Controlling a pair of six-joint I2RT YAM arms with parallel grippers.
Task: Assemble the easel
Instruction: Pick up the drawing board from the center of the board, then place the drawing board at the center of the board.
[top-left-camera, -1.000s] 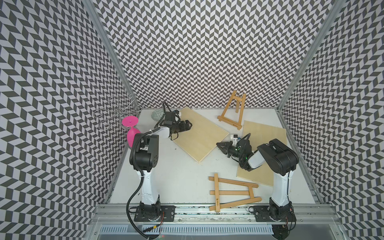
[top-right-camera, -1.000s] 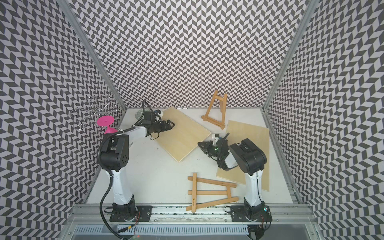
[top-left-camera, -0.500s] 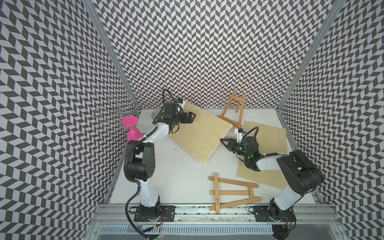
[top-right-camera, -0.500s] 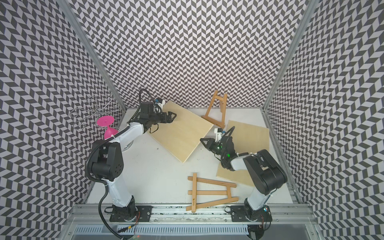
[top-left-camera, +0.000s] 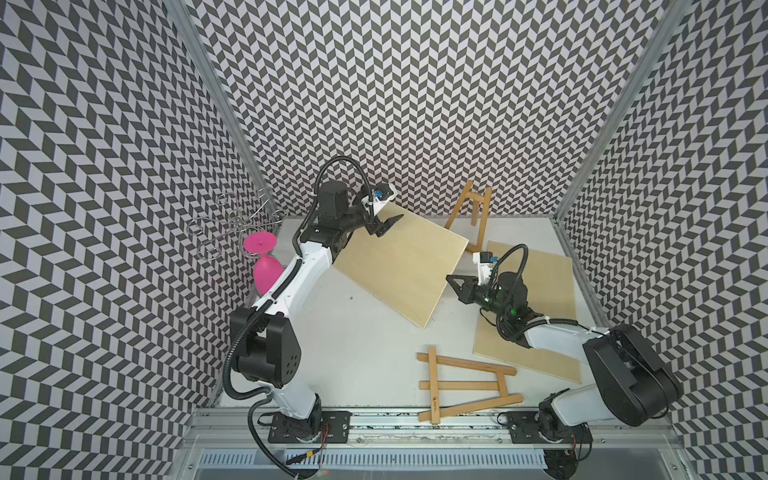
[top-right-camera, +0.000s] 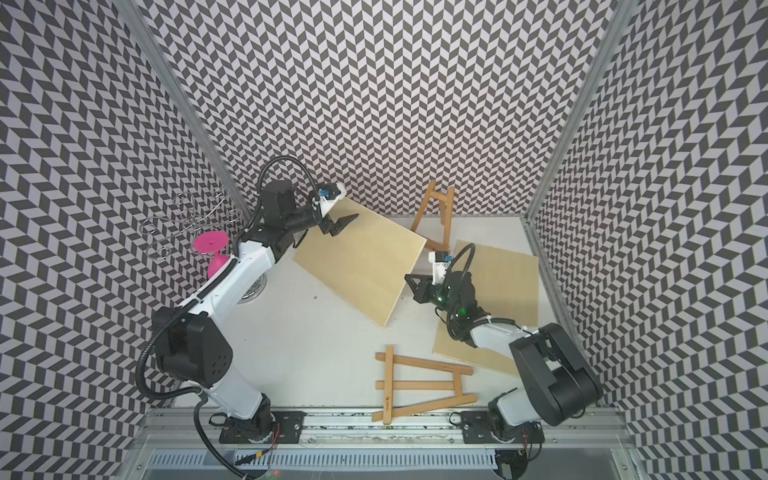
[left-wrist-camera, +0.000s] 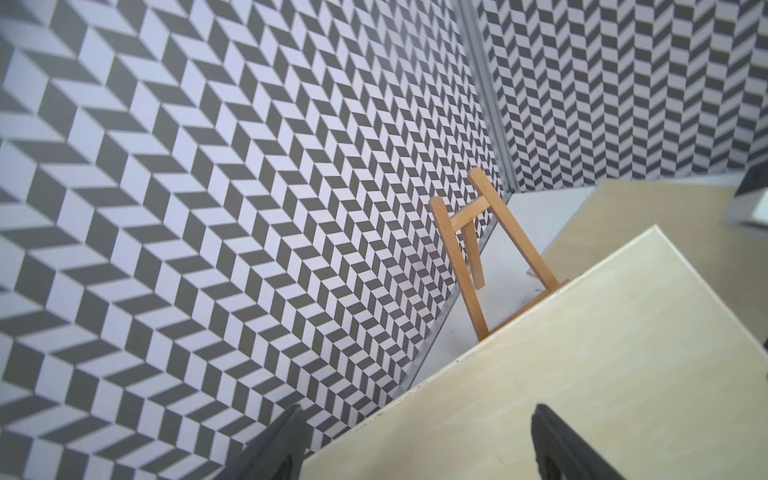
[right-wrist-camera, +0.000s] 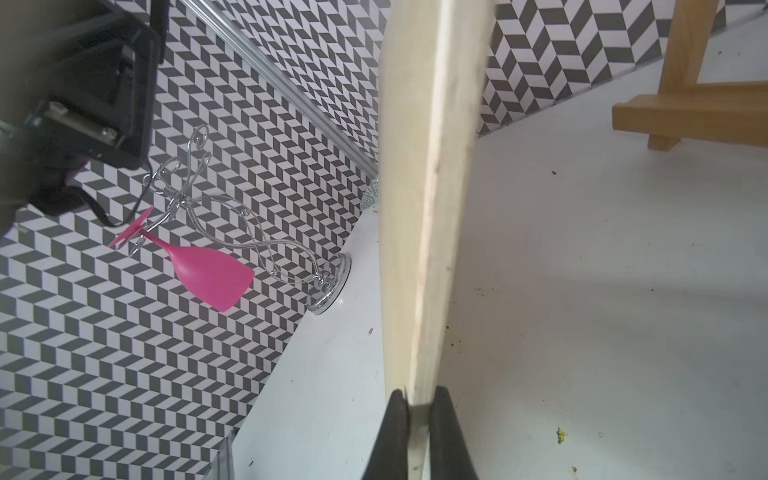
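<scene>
A pale wooden board (top-left-camera: 399, 266) hangs tilted above the table, and my right gripper (top-left-camera: 451, 282) is shut on its right edge. The right wrist view shows the board (right-wrist-camera: 428, 208) edge-on, pinched between the right gripper (right-wrist-camera: 417, 415) jaws. My left gripper (top-left-camera: 386, 224) stands open over the board's far left corner. In the left wrist view one of its fingers (left-wrist-camera: 282, 444) is off the board's edge and the other is over the board (left-wrist-camera: 582, 374). One easel (top-left-camera: 469, 216) stands upright at the back wall. Another easel (top-left-camera: 465, 384) lies flat near the front edge.
A second board (top-left-camera: 536, 316) lies flat on the right of the table under my right arm. A pink glass (top-left-camera: 266, 266) hangs upside down on a wire rack (top-left-camera: 237, 224) at the left wall. Patterned walls close in three sides.
The board has risen off the table and shifted to the right, carried by my right gripper. My left arm has lifted and reached toward the back wall, staying at the board's corner.
</scene>
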